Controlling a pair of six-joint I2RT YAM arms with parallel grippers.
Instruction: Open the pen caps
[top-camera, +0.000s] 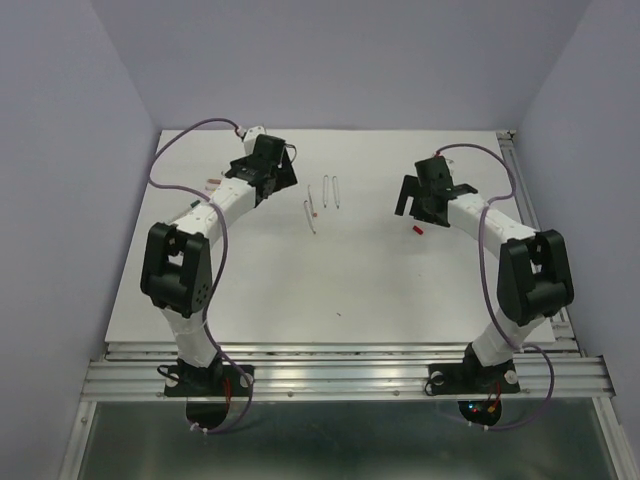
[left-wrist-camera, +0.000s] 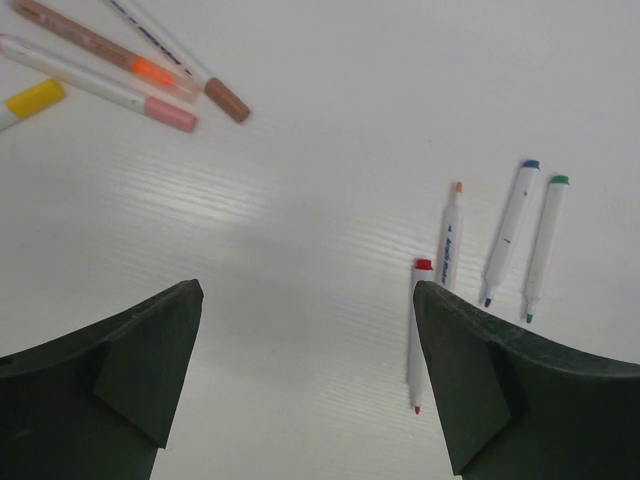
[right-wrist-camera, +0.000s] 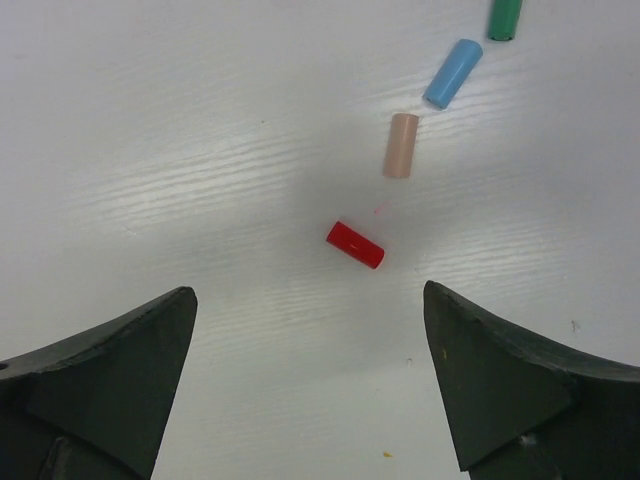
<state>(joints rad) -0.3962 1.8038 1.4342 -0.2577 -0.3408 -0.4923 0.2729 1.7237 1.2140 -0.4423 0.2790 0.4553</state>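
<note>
Left gripper (left-wrist-camera: 307, 300), dark wedge-shaped fingers (left-wrist-camera: 130, 370) spread wide, nothing held; hovers over the flat white table (left-wrist-camera: 300, 190); right gripper (right-wrist-camera: 308, 295), same build, equally wide, likewise empty.

Loose caps, right side of the table, just beyond the right gripper: short red plastic cap (right-wrist-camera: 355, 245) nearest; peach plastic cap (right-wrist-camera: 401, 146), light blue plastic cap (right-wrist-camera: 452, 74) and green plastic cap (right-wrist-camera: 505, 17) in a line running farther off, each apart from its neighbour.

Uncapped pens, mid-table: four long thin white pen bodies, tipped red (left-wrist-camera: 417, 335), orange (left-wrist-camera: 451, 240), blue (left-wrist-camera: 510, 233) and green (left-wrist-camera: 545, 248); the red-tipped one lies just beside one finger of the left gripper.

Pens judged not yet opened, far left: yellow cap (left-wrist-camera: 35, 98), pink cap (left-wrist-camera: 170, 115), brown cap (left-wrist-camera: 227, 100), plus an orange-marked pen (left-wrist-camera: 155, 72) whose cap is unclear; bunched, some touching.

Hazards: the bunching invites pinching two pens at once; round caps may roll if a descending finger brushes them; the red-tipped pen could be nudged aside; bare nibs may mark the table.
</note>
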